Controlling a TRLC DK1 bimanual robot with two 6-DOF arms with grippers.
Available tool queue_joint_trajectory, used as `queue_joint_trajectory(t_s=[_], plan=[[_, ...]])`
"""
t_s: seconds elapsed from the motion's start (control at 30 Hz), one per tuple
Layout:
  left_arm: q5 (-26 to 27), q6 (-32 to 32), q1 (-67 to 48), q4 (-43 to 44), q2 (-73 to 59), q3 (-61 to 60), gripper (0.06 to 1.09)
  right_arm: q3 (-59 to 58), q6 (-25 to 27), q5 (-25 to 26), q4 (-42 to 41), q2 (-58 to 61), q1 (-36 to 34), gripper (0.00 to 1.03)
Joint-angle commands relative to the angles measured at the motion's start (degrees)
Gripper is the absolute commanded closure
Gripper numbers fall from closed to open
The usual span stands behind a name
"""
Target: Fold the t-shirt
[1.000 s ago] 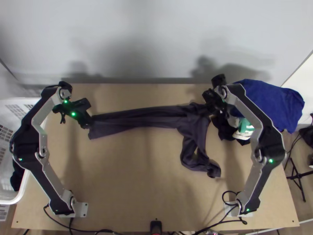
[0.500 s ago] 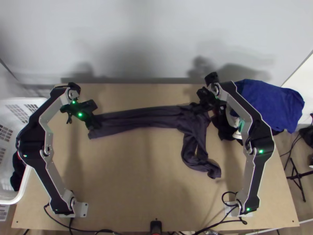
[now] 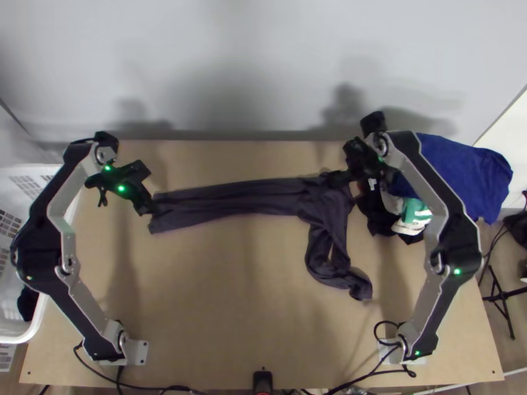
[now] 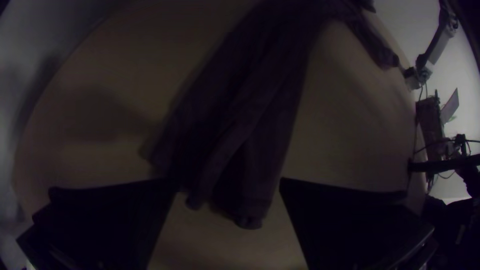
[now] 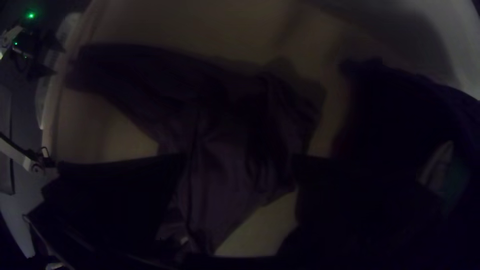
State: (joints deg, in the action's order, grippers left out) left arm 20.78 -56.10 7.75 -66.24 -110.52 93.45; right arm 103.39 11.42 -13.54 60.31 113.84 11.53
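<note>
T-shirt [image 3: 257,196]: dark purple-grey, on the table [image 3: 217,296]. Lies drawn out in a long, narrow, creased strip across the far half; bunched at its right portion, where a twisted length runs toward the near edge, forming a loop with a crumpled tip.

Left end effector [image 3: 151,208]: at the strip's left end. Left wrist view gives the fingers [image 4: 110,220] wide apart, ruffled cloth end lying between them, not clamped. Contact with either finger: cannot tell.

Right end effector [image 3: 334,178]: over the bunched part, near its far edge. Right wrist view gives the fingers well apart, folds of the t-shirt between them, no grip on it. Height above cloth: cannot tell.

Surroundings: blue cloth [image 3: 464,171] at the table's right side; black cloth [image 3: 377,216] and white-and-green cloth [image 3: 415,214] beside it. White basket [image 3: 41,316] at left.
</note>
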Motion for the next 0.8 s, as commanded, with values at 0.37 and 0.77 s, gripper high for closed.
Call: queue_joint_trajectory(t_s=[0.37, 0.77], plan=[[-0.03, 0.64, -5.99, -5.31, 18.76, -9.60, 0.10, -27.54, 4.22, 0.62, 4.72, -22.52, 5.87, 0.04], [-0.03, 1.34, -5.20, -5.13, 22.98, -12.06, 0.10, -39.32, 6.86, 1.06, 3.85, -28.41, 8.60, 0.07]])
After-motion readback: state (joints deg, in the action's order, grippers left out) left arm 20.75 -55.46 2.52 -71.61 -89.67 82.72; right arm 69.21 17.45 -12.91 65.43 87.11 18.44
